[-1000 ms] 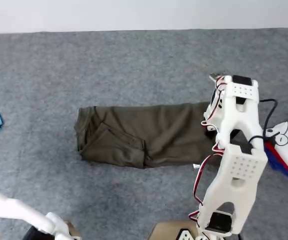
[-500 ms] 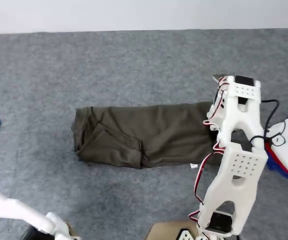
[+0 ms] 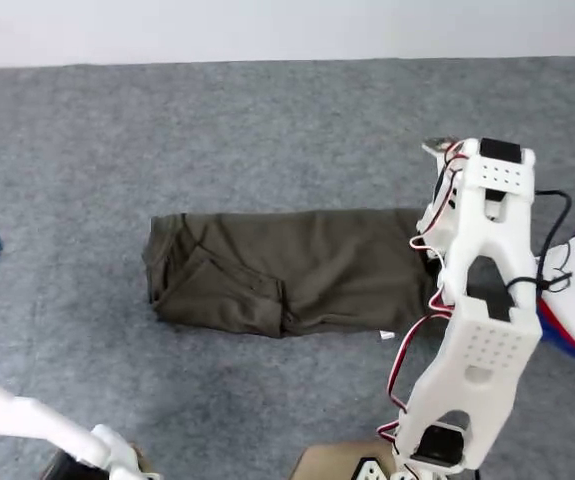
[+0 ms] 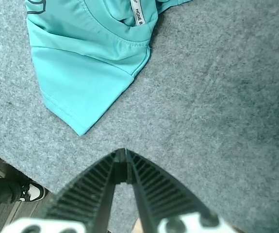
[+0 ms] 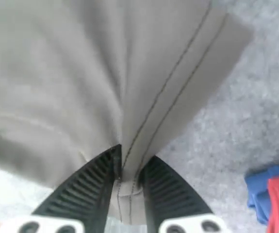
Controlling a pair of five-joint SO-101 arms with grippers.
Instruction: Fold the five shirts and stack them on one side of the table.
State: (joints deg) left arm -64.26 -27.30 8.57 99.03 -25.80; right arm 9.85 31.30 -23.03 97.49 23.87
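right tool (image 5: pixel 131 155) pinches olive shirt (image 3: pixel 287 268), end hidden behind arm (image 3: pixel 479 335).

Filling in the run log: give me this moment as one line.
right gripper: shut on olive shirt edge | left gripper: shut, empty, near teal shirt | olive shirt: folded strip on table

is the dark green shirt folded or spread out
Partly folded: the shirt lies as a long band, layers overlapping at one end, the other end pinched in the right gripper.
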